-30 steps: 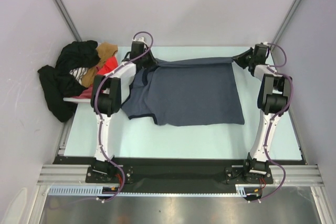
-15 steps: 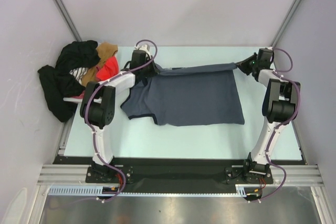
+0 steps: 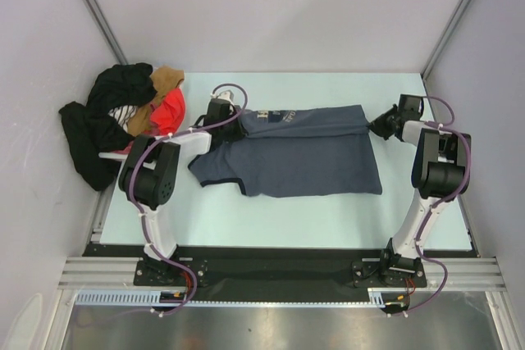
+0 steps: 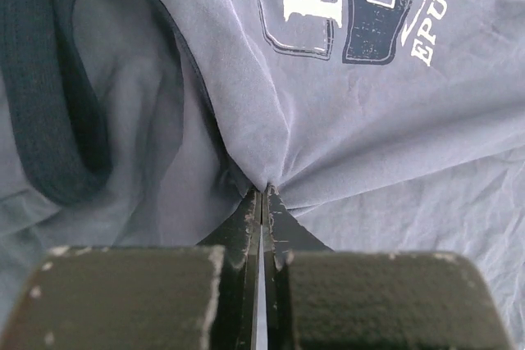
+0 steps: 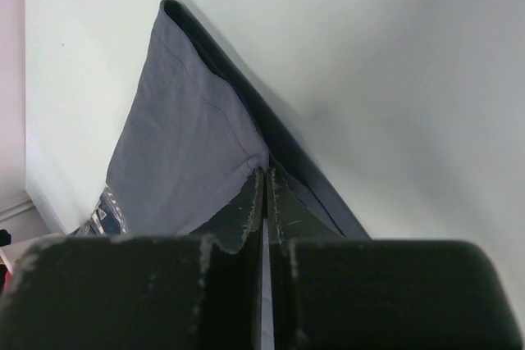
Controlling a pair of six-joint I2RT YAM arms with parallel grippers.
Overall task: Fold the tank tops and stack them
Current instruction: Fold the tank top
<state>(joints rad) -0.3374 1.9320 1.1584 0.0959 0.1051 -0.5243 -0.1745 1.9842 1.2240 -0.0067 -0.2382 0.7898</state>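
Observation:
A slate blue-grey tank top (image 3: 303, 157) lies spread across the middle of the pale table (image 3: 271, 211). Its far edge is lifted and turned over toward the near side, so a strip with pale printed lettering (image 3: 275, 115) faces up. My left gripper (image 3: 232, 120) is shut on the left end of that edge. In the left wrist view the cloth (image 4: 344, 104) bunches into the closed tips (image 4: 264, 190). My right gripper (image 3: 373, 127) is shut on the right corner. In the right wrist view the corner (image 5: 180, 153) stretches taut from the tips (image 5: 267, 171).
A heap of clothes sits at the table's back left: black garments (image 3: 94, 125), a tan piece (image 3: 167, 79) and a bright orange-red garment (image 3: 170, 109). Grey walls close in on the left, back and right. A dark strip (image 3: 279, 264) runs along the near edge.
Both grippers have drawn the tank top's far edge toward the near side and lowered it. The edge has flipped over and the printed lettering now shows.

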